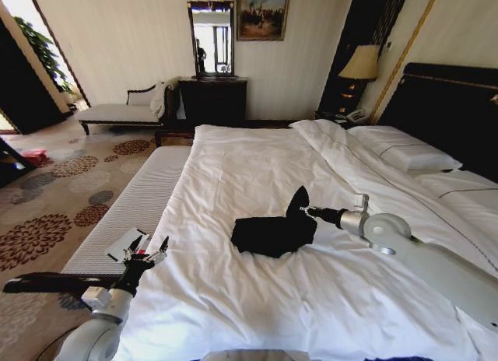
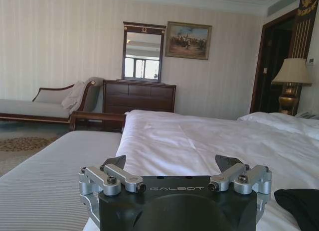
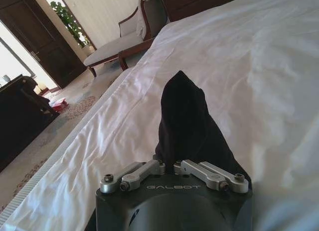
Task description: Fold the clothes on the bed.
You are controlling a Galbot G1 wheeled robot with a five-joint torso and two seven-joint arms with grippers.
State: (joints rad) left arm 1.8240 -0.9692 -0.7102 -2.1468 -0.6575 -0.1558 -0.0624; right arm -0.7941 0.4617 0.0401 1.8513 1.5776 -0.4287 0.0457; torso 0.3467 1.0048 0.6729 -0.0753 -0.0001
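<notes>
Head view: black top (image 1: 272,233) lies near mid-bed (image 1: 233,159) on the white duvet, already bunched into a small heap w/ one flap pulled up. Right pincer (image 1: 305,212) is clamped on that raised flap; right wrist view shows its fingers (image 3: 149,167) together w/ fabric peaking between them. Left pincer (image 1: 146,248) hovers at the bed's left edge, fingers spread apart, holding nothing. Cloth looks light, limp, prone to sag & slide, so best gripped at hems or corners, not mid-panel.

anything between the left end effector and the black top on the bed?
Nothing but bare white duvet. In the head view the open left end effector sits at the bed's left edge, and only rumpled bedding runs across to the black top.
</notes>
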